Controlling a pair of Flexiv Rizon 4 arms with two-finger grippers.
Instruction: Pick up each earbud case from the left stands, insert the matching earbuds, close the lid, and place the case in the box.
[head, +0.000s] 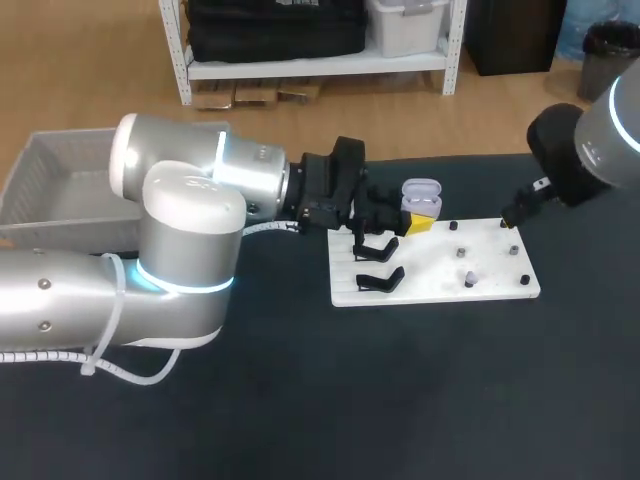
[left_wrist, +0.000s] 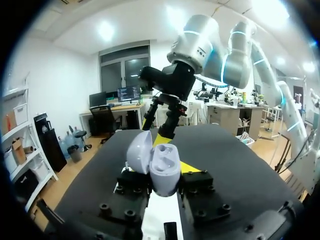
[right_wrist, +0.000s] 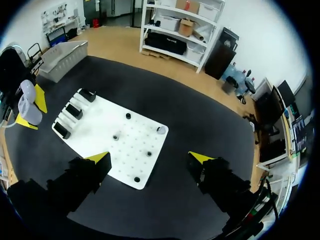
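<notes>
A lavender earbud case (head: 421, 197) with its lid swung open hangs just above the far left part of the white board (head: 490, 290). My left gripper (head: 418, 220) is shut on the case; in the left wrist view the case (left_wrist: 163, 169) sits between the yellow-tipped fingers and its two sockets look empty. My right gripper (right_wrist: 150, 159) stands open and empty above the board's right end (right_wrist: 142, 167), with the same gripper (head: 517, 212) over the far right corner. Small dark and grey pieces (head: 469, 279) dot the board; I cannot tell which are earbuds.
Black stands (head: 379, 282) line the board's left side, with no case on them (right_wrist: 73, 111). A grey basket (head: 60, 190) sits at the table's far left corner (right_wrist: 62, 60). My right arm's gripper (left_wrist: 165, 107) shows ahead of the held case.
</notes>
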